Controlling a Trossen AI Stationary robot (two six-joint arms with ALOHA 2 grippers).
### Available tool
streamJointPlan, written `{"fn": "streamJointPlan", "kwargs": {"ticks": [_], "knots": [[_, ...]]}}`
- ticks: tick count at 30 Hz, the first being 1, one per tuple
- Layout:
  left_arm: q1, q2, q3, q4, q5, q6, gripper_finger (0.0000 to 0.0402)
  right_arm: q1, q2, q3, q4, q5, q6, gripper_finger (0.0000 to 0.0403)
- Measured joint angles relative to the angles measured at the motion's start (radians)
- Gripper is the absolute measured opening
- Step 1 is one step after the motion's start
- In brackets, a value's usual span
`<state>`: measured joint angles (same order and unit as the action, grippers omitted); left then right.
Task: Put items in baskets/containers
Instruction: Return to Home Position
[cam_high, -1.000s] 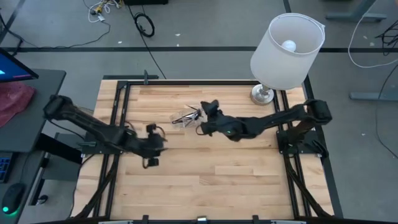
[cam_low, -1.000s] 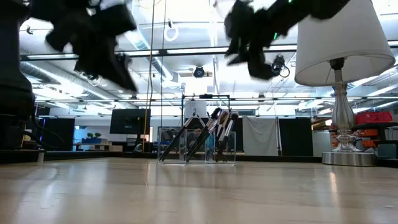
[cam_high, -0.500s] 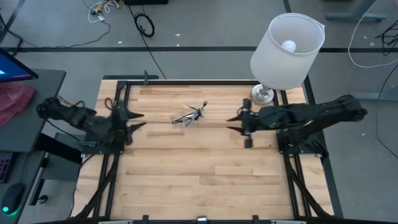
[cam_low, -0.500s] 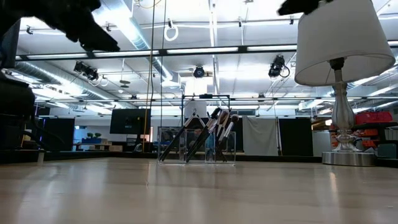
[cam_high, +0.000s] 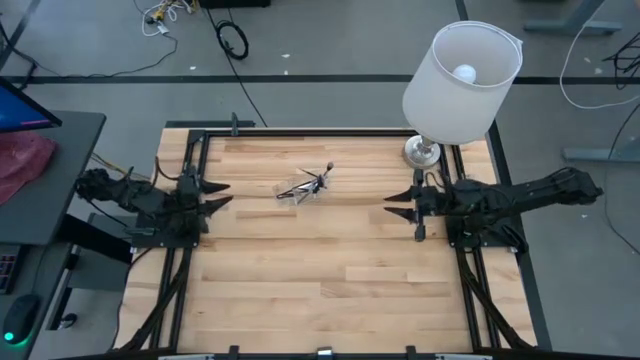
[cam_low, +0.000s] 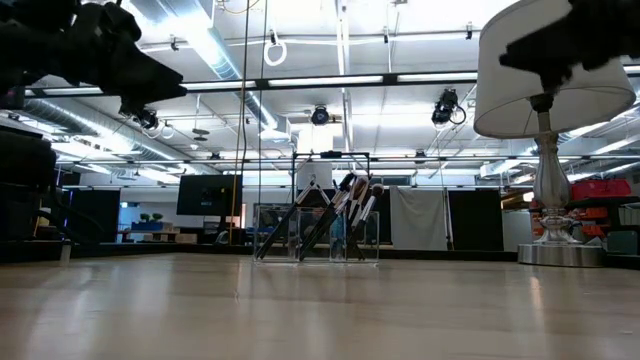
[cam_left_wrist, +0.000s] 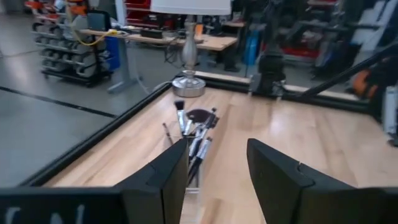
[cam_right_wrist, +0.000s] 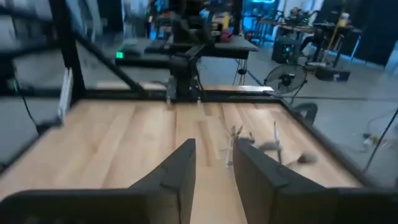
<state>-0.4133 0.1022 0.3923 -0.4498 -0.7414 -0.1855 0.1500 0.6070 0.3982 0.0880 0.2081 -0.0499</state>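
Brushes (cam_high: 312, 181) are leaning in a clear cup (cam_low: 318, 238) near the bench's (cam_high: 330, 280) back edge, count unclear. Left hand (cam_high: 218, 194) and right hand (cam_high: 392, 204) are hovering spread at the side edges.

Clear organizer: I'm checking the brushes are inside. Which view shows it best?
Low view: the clear organizer stands side-on, brushes leaning inside. High view shows it small from above; both wrist views show it farther off, obliquely.

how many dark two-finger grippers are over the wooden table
2. The dark two-finger left gripper is open at the left edge of the wooden table; the dark two-finger right gripper is open at its right edge, near the white-shaded lamp.
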Motion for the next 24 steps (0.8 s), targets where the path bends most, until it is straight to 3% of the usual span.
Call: {"fn": "streamJointPlan", "kwargs": {"ticks": [5, 10, 19, 24], "knots": [[0.0, -0.043, -0.087, 0.112, 0.013, 0.031, 0.017, -0.027, -0.141, -0.184, 0.1, 0.0, 0.125, 0.011], [0.004, -0.064, -0.204, 0.29, 0.009, 0.167, 0.017, -0.047, -0.284, -0.292, 0.113, 0.0, 0.155, 0.011], [0.061, -0.072, -0.373, 0.508, 0.029, 0.119, 0.017, -0.058, -0.445, -0.375, 0.115, -0.043, 0.097, 0.011], [0.094, -0.056, -0.383, 0.544, 0.08, 0.121, 0.0169, -0.058, -0.465, -0.383, 0.058, -0.044, 0.113, 0.011]]}}
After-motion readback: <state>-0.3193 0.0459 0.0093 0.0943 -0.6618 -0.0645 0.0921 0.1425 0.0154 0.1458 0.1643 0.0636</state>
